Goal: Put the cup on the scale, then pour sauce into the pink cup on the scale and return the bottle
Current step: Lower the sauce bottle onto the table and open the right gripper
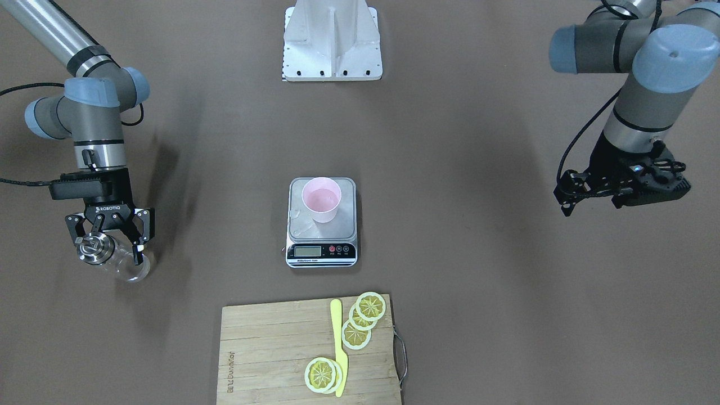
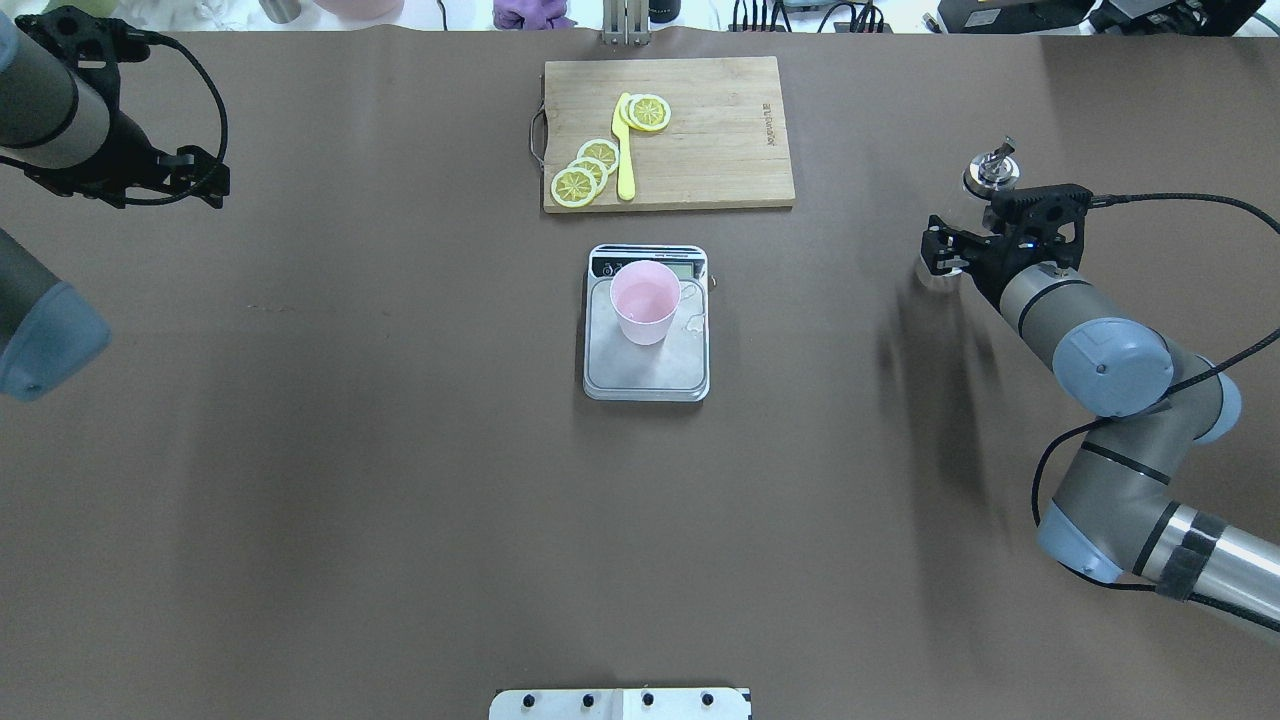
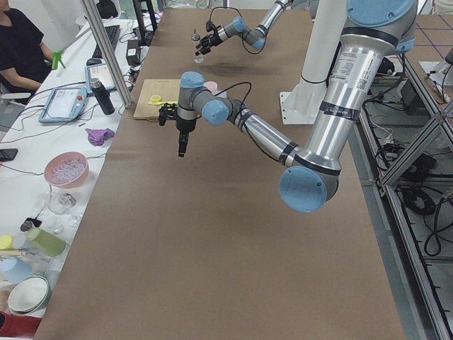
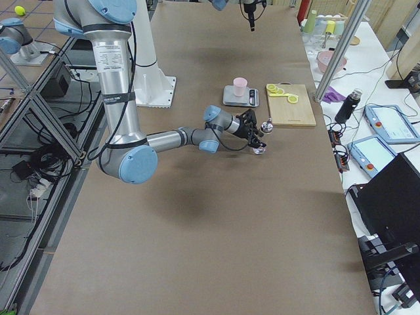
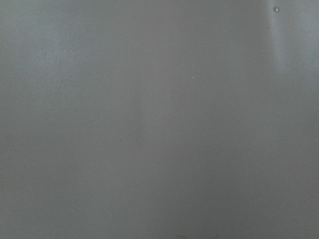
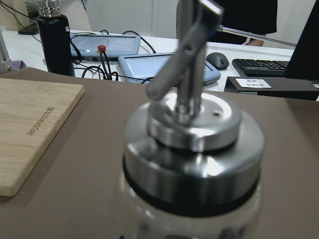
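Already the cup (image 1: 321, 199) stood on the scale (image 1: 322, 223) mid-surface, seemingly holding liquid, so pouring looked done. The right end effector (image 1: 110, 243) was clamped on the bottle (image 1: 112, 257) far to the side; releasing it remained. The left end effector (image 1: 585, 191) hung empty, fingers wide apart.

Scale (image 1: 322, 256) display digits unreadable

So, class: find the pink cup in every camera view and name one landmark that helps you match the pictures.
Front-facing: cup at centre, on the scale.
Overhead: cup at centre.
Exterior left: not clearly visible, behind the near arm.
Exterior right: cup upper middle.
Left wrist: not in it.
Right wrist: not in it.
Shared landmark: the cutting board beside the scale.
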Robot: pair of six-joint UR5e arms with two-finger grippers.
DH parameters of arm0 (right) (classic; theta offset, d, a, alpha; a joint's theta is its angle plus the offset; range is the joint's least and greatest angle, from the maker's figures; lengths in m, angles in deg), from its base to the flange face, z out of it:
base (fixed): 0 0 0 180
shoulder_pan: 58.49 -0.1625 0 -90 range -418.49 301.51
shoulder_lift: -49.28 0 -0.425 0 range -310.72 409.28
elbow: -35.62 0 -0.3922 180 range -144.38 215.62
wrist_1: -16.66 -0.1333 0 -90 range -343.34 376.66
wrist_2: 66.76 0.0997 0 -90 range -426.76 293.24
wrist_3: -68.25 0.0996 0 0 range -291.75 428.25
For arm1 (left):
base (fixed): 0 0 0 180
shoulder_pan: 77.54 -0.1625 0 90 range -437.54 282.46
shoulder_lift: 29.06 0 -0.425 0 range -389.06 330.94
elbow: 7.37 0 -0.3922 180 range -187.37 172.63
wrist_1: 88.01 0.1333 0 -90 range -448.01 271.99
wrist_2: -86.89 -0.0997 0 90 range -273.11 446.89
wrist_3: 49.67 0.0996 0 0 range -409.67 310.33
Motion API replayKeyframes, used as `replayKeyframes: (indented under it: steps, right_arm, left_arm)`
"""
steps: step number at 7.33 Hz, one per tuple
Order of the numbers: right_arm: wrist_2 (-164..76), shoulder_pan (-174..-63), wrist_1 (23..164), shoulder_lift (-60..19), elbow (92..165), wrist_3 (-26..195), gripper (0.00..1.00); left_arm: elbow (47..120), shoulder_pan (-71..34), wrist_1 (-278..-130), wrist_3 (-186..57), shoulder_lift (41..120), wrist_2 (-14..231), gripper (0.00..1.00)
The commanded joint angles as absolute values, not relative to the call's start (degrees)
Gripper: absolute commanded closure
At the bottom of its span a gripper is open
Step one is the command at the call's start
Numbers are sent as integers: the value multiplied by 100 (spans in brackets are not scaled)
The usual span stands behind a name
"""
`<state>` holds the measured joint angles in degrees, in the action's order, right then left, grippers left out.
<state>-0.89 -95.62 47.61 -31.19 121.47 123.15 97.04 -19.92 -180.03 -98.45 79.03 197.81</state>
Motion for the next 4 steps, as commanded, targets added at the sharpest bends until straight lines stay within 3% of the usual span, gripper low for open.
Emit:
replayKeyframes:
  steps: [1,2,3,4]
  right_arm:
    - [-40,-9567,4769,-3106,12105,12327,100]
    - [-40,-9567,4769,-3097,12096,12319,91]
    - [-57,-9558,4751,-3079,12096,12336,5]
    - [-49,-9558,4716,-3088,12096,12354,0]
  left_arm:
    - [9713,-1989,-18003,-9845,7905,19781,2]
    - [9713,-1989,-18003,-9845,7896,19781,2]
    - [9713,-1989,-17995,-9845,7896,19781,2]
    - [9713,-1980,-17995,-9845,7896,19781,2]
